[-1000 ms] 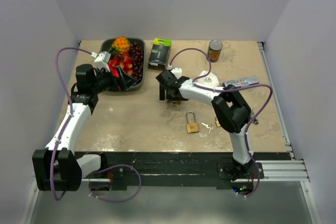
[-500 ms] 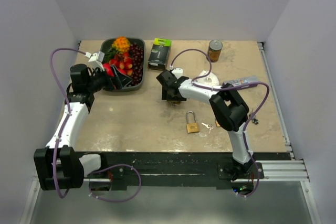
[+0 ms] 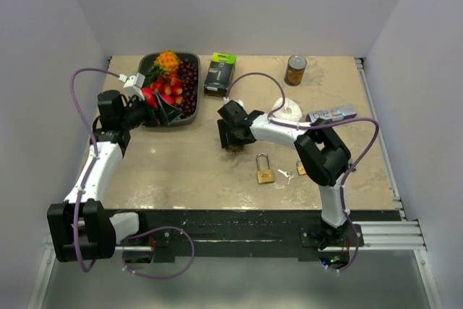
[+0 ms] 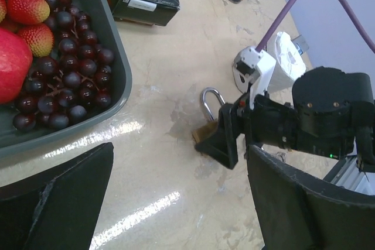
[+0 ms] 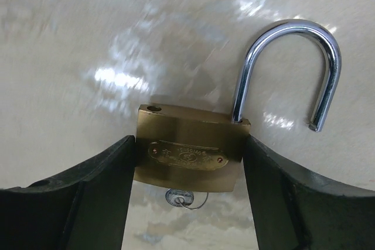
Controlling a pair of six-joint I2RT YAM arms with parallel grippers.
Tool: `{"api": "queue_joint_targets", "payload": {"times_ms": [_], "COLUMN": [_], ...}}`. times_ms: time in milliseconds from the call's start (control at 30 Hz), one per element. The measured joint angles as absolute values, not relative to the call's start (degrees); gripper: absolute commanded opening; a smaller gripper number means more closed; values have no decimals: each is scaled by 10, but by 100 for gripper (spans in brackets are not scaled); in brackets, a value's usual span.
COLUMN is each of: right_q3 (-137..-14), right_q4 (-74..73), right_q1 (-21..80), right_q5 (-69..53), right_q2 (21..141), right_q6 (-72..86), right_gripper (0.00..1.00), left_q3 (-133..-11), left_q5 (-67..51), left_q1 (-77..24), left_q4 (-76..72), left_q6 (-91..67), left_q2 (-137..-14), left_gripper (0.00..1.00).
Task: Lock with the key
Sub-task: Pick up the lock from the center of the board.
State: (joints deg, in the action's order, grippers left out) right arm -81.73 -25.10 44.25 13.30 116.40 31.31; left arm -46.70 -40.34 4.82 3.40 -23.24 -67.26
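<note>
This padlock (image 5: 187, 157) looks heavy, hard, slippy. Your right gripper (image 5: 188, 144) pinches its brass body at 9 & 3 o'clock: good hold; left gripper (image 4: 180, 150) wide open w/ nothing.

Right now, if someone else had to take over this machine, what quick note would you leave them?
Left gripper: open, empty, beside the fruit tray.
Right gripper: shut on the brass padlock, which lies flat on the table; a key shows at its base.
Done: padlock gripped.
Left: its shackle stands open, so press it in and turn the key.
A second padlock and loose keys lie nearer the arm bases.
</note>
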Motion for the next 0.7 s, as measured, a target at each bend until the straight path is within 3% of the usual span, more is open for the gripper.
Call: {"api": "queue_joint_targets", "payload": {"times_ms": [433,600,700], "right_q3": [-767,-751,-751], "right_q4": [-256,-257,-260], "right_q1": [458,456,456], "right_q5": [33,-46,-97], "right_q2": [1092,1032,999], "right_q6": [111,4,-57], "right_gripper": [0,0,0], "left_q3": [-460,-453,-442], "left_q5": [-440,-512,-575], "left_q1": [49,73,102], "left_q4": [48,42,39], "left_q6": [-160,-73,-19], "left_q2": [-673,-673,-674], "left_gripper": [99,99,94]}}
